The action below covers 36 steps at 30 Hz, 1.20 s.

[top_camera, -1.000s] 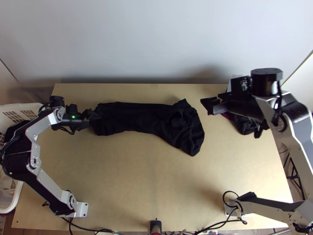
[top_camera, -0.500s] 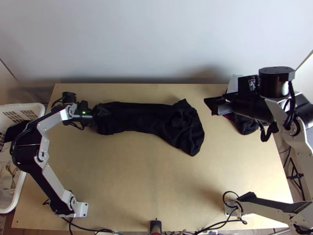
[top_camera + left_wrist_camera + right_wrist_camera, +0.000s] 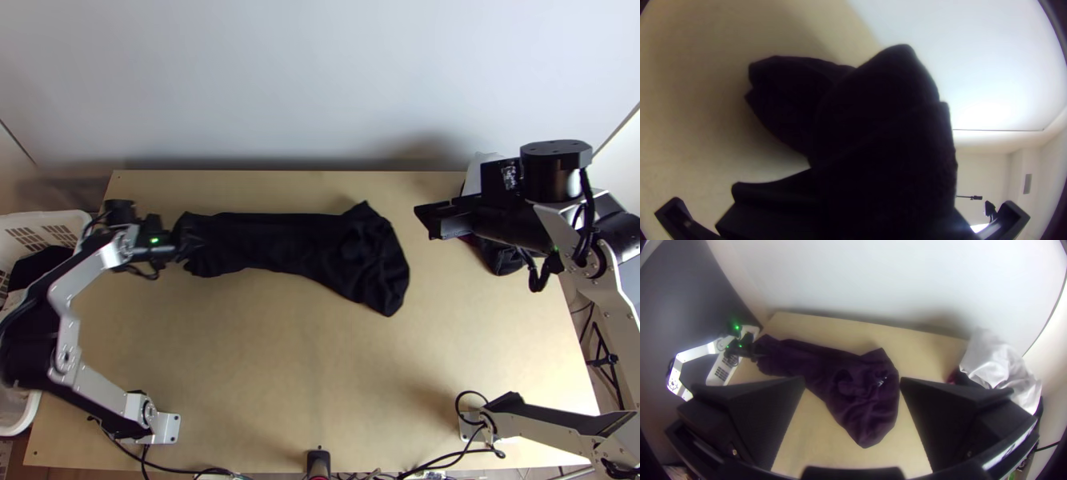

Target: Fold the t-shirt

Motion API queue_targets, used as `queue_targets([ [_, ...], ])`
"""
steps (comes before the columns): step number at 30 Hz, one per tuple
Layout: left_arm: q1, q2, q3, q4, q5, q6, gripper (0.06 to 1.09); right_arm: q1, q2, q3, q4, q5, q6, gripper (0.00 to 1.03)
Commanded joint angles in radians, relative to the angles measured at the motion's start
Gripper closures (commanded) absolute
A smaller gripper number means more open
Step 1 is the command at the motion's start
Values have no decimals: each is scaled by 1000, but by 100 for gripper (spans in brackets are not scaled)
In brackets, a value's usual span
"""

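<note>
Gripping with the left tool [image 3: 184, 240] one end of a black t-shirt [image 3: 296, 246] laid in a long, bunched strip across the tabletop [image 3: 320, 368], and holding the right tool [image 3: 426, 221] wide open, high above the table and well away from the broader end.

The left arm [image 3: 104, 392] and the right arm [image 3: 622, 320] have silver links [image 3: 66, 304], black joints [image 3: 552, 172], black cables [image 3: 588, 196] and small green lights [image 3: 154, 240].

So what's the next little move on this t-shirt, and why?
I'd probably bring the right gripper to the wide, rumpled end of the t-shirt. The left gripper holds the opposite, narrower end, while the right one is open and off the cloth, so a second grip could help straighten those creases.
</note>
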Motion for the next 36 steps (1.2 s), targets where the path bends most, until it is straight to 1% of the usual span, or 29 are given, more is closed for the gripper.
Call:
queue_targets([
  [1,164,-211,-100,-169,29,141,105,24,-1,-41,34,-1,4,4],
  [3,223,-230,-99,-269,49,222,105,29,-5,-62,55,1,4,4],
  [8,325,-288,-100,-501,52,411,105,45,-11,-84,81,1,9,4],
  [13,327,-374,-44,-585,52,422,105,48,-36,-125,95,2,6,4],
  [15,270,-386,19,-605,52,387,105,48,-56,-157,118,2,7,4],
  [19,78,-380,157,-591,40,250,105,55,-85,-208,142,2,18,4],
  [23,-164,-328,260,-519,-47,106,105,61,-111,-249,176,2,35,4],
  [25,-287,-288,305,-484,-110,58,105,64,-122,-265,193,2,46,4],
  [28,-429,-195,370,-446,-173,12,105,68,-128,-269,205,2,56,4],
  [31,-544,-81,455,-442,-218,-9,105,70,-132,-269,215,4,66,4],
  [36,-695,75,558,-384,-241,-71,105,64,-146,-285,219,11,69,4],
])
